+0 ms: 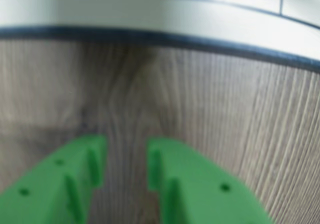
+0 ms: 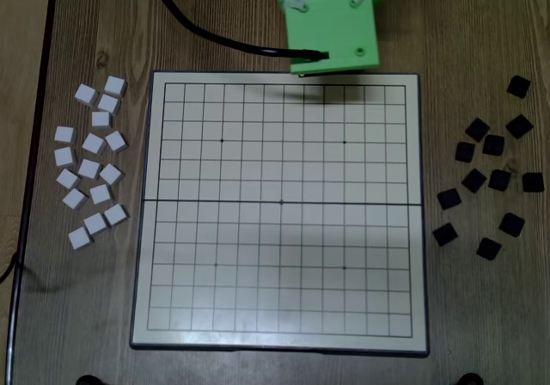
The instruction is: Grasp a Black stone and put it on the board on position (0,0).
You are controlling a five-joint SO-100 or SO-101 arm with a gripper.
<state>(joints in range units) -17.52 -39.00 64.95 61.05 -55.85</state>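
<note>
Several black stones [image 2: 474, 180] lie loose on the wood to the right of the board [image 2: 258, 308] in the overhead view. None of them shows in the wrist view. The board is cream with a black grid, and its dark fold seam cuts the centre dot at position (0,0) [image 2: 282, 202], which is bare. My green arm [image 2: 331, 28] hangs over the board's top edge. In the wrist view my gripper [image 1: 126, 144] is open a little above bare wood, with nothing between its green fingers [image 1: 172, 159]. The board's rim [image 1: 150, 34] runs just ahead of it.
A cluster of small white square tiles [image 2: 90, 168] sits left of the board in the overhead view. A black cable [image 2: 198, 28] curves from the top edge to the arm. The table's left edge [image 2: 39, 144] runs down the left side.
</note>
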